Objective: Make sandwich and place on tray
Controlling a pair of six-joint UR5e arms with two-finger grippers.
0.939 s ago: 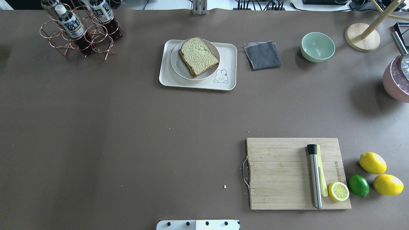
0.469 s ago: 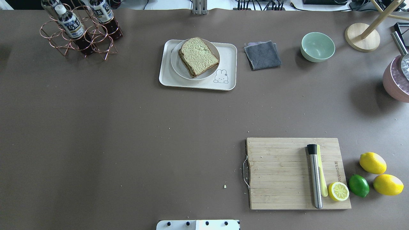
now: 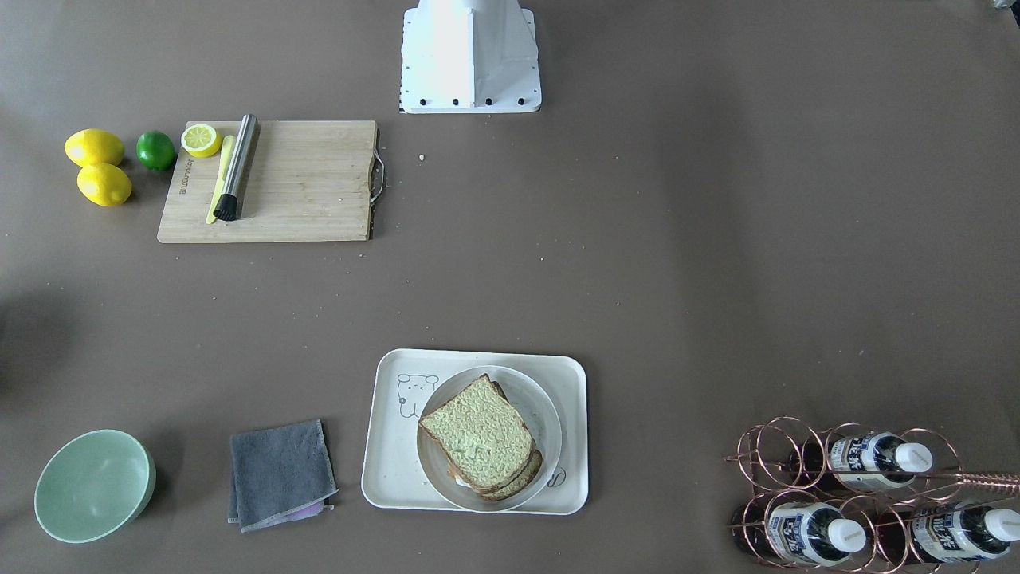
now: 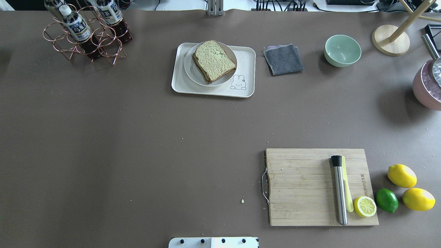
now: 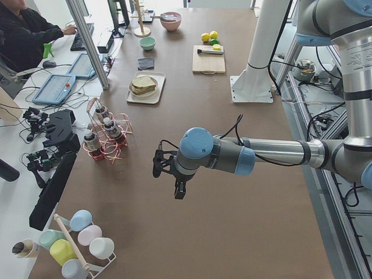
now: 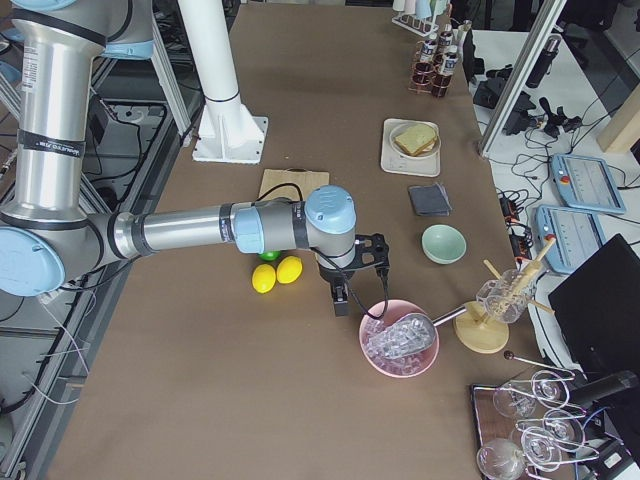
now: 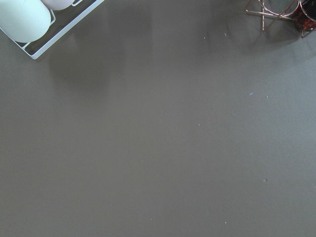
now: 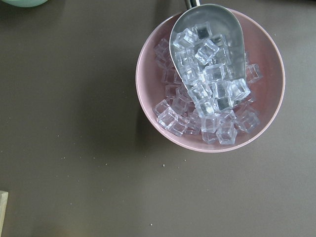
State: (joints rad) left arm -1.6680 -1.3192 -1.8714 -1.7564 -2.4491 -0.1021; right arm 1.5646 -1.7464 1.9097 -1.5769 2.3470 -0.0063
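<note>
Could not read labels on bottles (image 4: 76, 27) at 11 o'clock. Noted sandwich (image 4: 214, 61), greenish-tan porous top and brown crust, on plate (image 4: 188, 69) on cream tray (image 4: 179, 84) at 12, beside bunny sketch. Could not read stamp on cutting board (image 4: 299, 186) at 4. Brown table (image 4: 137, 137) speckled with crumbs. Could not tell whether left gripper (image 5: 167, 177) or right gripper (image 6: 355, 282) stood apart or together.

Seen from behind the robot, you have the sandwich (image 4: 214, 60) on a plate (image 4: 188, 67) on the tray (image 4: 179, 86) at the far middle of the table (image 4: 137, 137), a folded cloth (image 4: 283, 59) just right of the tray, a bowl (image 4: 342, 50) right of that, and a bottle rack (image 4: 86, 34) far left. Near right you'll find the cutting board (image 4: 299, 186), carrying a metal bar (image 4: 339, 189) and a half lemon (image 4: 365, 206) at its right end; a lime (image 4: 386, 200) and two lemons (image 4: 401, 175) lie just right of it. An ice bowl (image 4: 423, 93) with a scoop (image 8: 234, 29) in it sits at the right edge.
</note>
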